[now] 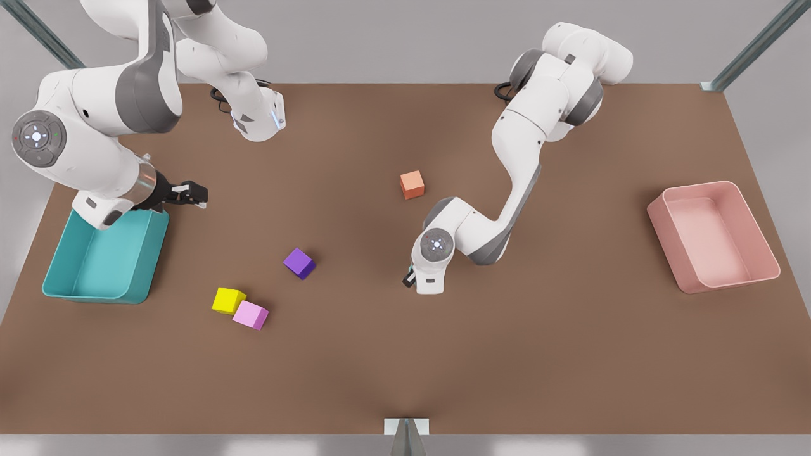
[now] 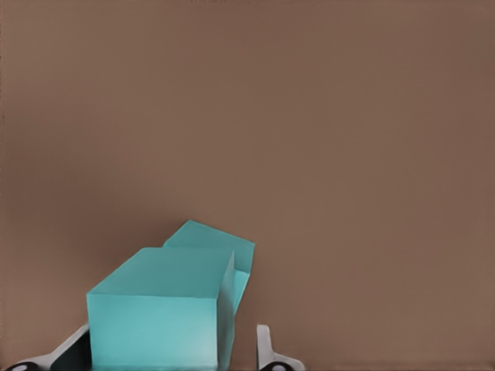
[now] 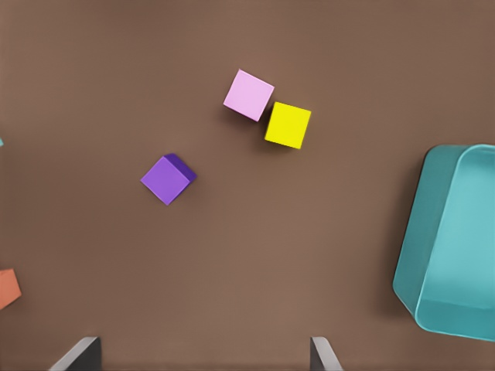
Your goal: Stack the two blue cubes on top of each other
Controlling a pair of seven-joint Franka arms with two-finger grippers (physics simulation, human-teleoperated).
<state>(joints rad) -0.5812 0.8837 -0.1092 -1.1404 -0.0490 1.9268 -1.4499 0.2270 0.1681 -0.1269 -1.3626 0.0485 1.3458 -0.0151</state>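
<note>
Two teal blue cubes show close up in the left wrist view. The nearer blue cube sits between the fingers of my left gripper and partly covers the second blue cube behind it. A strip of table shows between one finger and the cube, so the jaws stand open around it. I cannot tell whether the near cube rests on the other. In the front view my left gripper is low at mid-table and its arm hides both cubes. My right gripper waits open by the teal bin.
A purple cube, a yellow cube and a pink cube lie on the front view's left half of the brown table. An orange cube sits behind the left arm. A pink bin stands at the front view's right.
</note>
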